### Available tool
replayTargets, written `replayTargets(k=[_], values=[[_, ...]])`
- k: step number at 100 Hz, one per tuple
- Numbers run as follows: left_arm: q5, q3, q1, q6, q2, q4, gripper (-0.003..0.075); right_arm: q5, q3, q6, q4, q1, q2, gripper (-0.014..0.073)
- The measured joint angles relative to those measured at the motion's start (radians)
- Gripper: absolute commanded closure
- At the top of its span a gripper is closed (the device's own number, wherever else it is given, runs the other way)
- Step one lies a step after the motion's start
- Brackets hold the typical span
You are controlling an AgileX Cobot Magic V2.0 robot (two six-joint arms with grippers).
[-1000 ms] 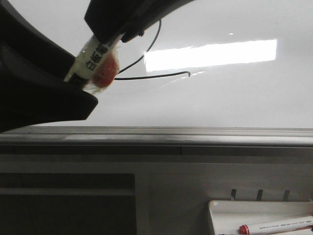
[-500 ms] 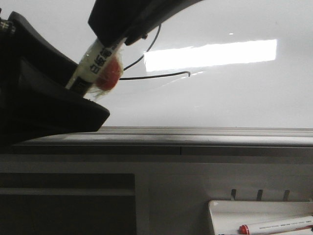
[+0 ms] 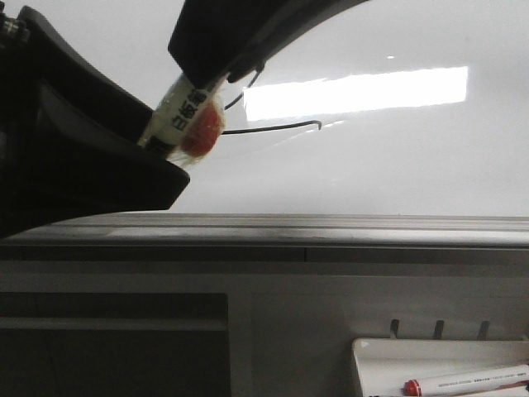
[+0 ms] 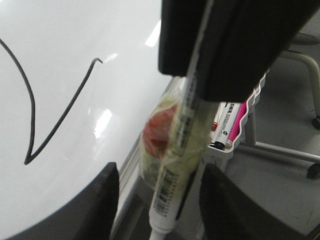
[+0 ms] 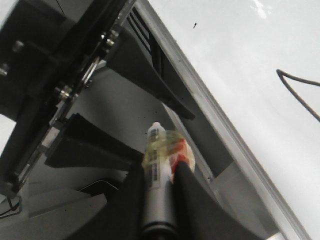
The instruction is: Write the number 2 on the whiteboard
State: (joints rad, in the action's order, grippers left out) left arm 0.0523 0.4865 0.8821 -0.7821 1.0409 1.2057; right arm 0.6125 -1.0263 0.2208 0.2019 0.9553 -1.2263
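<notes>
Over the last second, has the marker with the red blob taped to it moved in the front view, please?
Yes. The marker has shifted right and slightly down, judged against the base stroke of the number 2 on the whiteboard; it now covers more of that stroke.

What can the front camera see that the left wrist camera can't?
Only the front view shows the big bright rectangle of light shining on the whiteboard. Only the left wrist view shows the sharp bottom corner of the number 2 and a metal leg on the floor. Both show the board, part of the 2, and the marker with something red taped to it.
</notes>
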Motion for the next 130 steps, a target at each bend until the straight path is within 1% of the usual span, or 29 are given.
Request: replayTargets(k=[7,9,14,43,48,53,54,55,56,57,58,60,61,62,63,64,65,67,68,70,81,88,96,102,114,130], values=[[0.000,0.000,0.000,0.000,0.000,0.000,0.0618,0.000,0.000,0.000,-0.001,0.000,0.000,0.0643],[0.000,0.000,0.000,0.000,0.000,0.000,0.0672,0.000,0.000,0.000,-0.001,0.000,0.000,0.0643],[0.005,0.000,0.000,0.000,0.000,0.000,0.0744,-0.004,-0.002,0.000,-0.002,0.000,0.000,0.0643],[0.016,0.000,0.000,0.016,0.000,0.025,0.0741,-0.013,-0.002,0.000,-0.003,0.000,0.000,0.0642],[0.016,0.000,0.000,0.016,0.000,0.025,0.0741,-0.014,-0.002,0.000,-0.003,0.000,0.000,0.0614],[0.016,0.000,0.000,0.016,0.000,0.025,0.0741,-0.019,-0.002,-0.002,-0.003,0.000,0.000,0.0524],[0.016,0.000,0.000,0.016,0.000,0.025,0.0741,-0.019,-0.002,-0.002,-0.003,0.000,0.000,0.0485],[0.016,0.000,0.000,0.016,0.000,0.025,0.0741,-0.020,-0.002,-0.002,-0.003,0.000,0.000,0.0464],[0.016,0.000,0.000,0.016,0.000,0.023,0.0741,-0.023,-0.002,-0.002,-0.003,0.000,0.000,0.0419],[0.016,0.000,0.000,0.016,0.000,0.023,0.0741,-0.023,-0.002,-0.002,-0.003,0.000,0.000,0.0394],[0.016,0.000,0.000,0.013,0.000,0.021,0.0741,-0.025,-0.002,-0.002,-0.003,0.000,0.000,0.0343],[0.016,0.000,0.000,0.010,0.000,0.019,0.0741,-0.028,-0.002,-0.002,-0.003,0.000,0.000,0.0289],[0.016,0.000,0.000,0.010,0.000,0.016,0.0741,-0.028,-0.002,-0.002,-0.003,0.000,0.000,0.0233],[0.016,0.000,0.000,0.008,0.000,0.016,0.0741,-0.032,-0.002,-0.002,-0.003,0.000,0.000,0.0205],[0.016,0.000,0.000,0.008,0.000,0.013,0.0741,-0.033,-0.002,-0.002,-0.003,0.000,0.000,0.0151],[0.016,0.000,0.000,0.006,0.000,0.010,0.0741,-0.033,-0.002,-0.002,-0.003,0.000,0.000,0.0124],[0.016,0.000,0.000,0.006,0.000,0.008,0.0741,-0.036,-0.002,-0.002,-0.003,0.000,0.000,0.0073],[0.016,0.000,0.000,0.004,0.000,0.005,0.0741,-0.042,-0.002,-0.002,-0.009,0.000,0.000,0.0025],[0.016,0.000,0.000,0.004,0.000,0.003,0.0741,-0.042,-0.002,-0.002,-0.011,0.000,0.000,-0.0019],[0.011,0.000,0.000,0.002,0.000,-0.002,0.0741,-0.048,-0.002,-0.002,-0.018,0.000,0.000,-0.0074],[-0.031,0.002,0.000,0.002,0.000,-0.064,0.0741,-0.082,-0.002,-0.002,-0.073,0.001,0.000,-0.0030],[-0.093,0.002,-0.004,0.001,0.000,-0.123,0.0741,-0.092,-0.002,-0.002,-0.096,-0.012,0.006,-0.0007],[-0.156,0.003,-0.032,-0.011,0.000,-0.203,0.0741,-0.094,-0.002,-0.002,-0.107,-0.039,0.025,0.0007],[-0.182,0.010,-0.070,-0.048,0.000,-0.260,0.0741,-0.088,-0.002,-0.002,-0.111,-0.063,0.051,0.0007],[-0.181,0.021,-0.171,-0.146,0.000,-0.299,0.0741,-0.058,-0.002,-0.013,-0.115,-0.120,0.107,0.0007],[-0.081,0.031,-0.336,-0.257,0.000,-0.349,0.0741,-0.027,-0.002,-0.029,-0.118,-0.174,0.153,0.0007]])
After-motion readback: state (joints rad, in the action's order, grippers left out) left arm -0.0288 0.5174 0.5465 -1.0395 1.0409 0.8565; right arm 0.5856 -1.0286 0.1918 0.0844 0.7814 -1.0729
